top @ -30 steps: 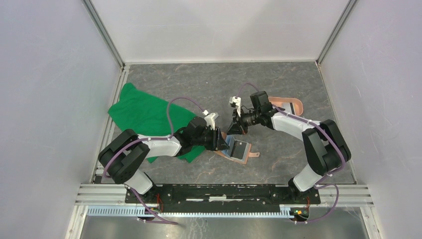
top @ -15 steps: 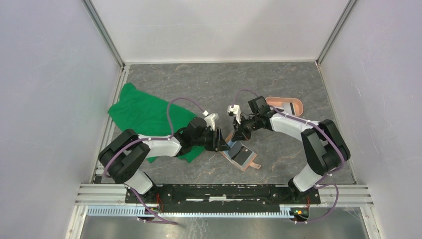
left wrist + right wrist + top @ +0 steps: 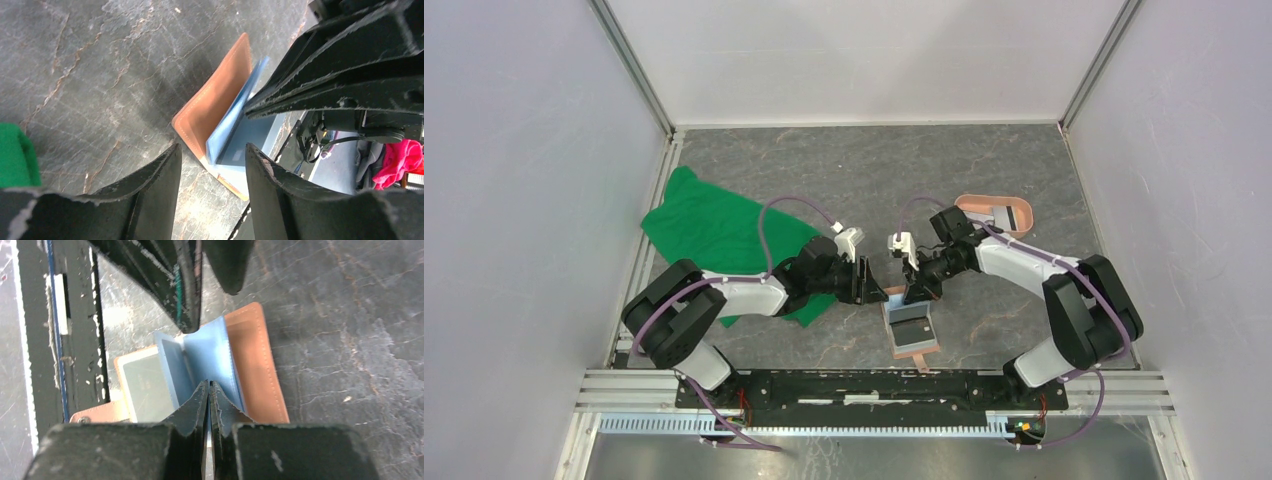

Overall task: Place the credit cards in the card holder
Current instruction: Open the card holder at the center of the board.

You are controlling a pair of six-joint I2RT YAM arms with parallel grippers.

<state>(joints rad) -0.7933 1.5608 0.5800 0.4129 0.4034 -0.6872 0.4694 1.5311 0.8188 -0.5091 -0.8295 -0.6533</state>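
Note:
The tan card holder point(image 3: 916, 345) lies open near the front middle, strap tab toward the front edge. Its blue-grey pocket leaves stand up, as the left wrist view point(image 3: 215, 105) and right wrist view point(image 3: 255, 360) show. A dark card point(image 3: 911, 325) sits in its near panel. My left gripper point(image 3: 871, 288) is open at the holder's far-left corner point(image 3: 212, 155), one finger by the blue leaf. My right gripper point(image 3: 914, 292) is shut, its tips point(image 3: 208, 385) at the blue pockets.
A salmon-pink oval tray point(image 3: 1022, 207) at the back right holds a pale card point(image 3: 994, 216). A green cloth point(image 3: 714, 235) lies on the left under the left arm. The black front rail point(image 3: 874, 385) runs just in front of the holder.
My right gripper has come down and toward the front at the holder. The holder has slid toward the front and turned, strap now pointing at the front edge. The left arm has barely moved.

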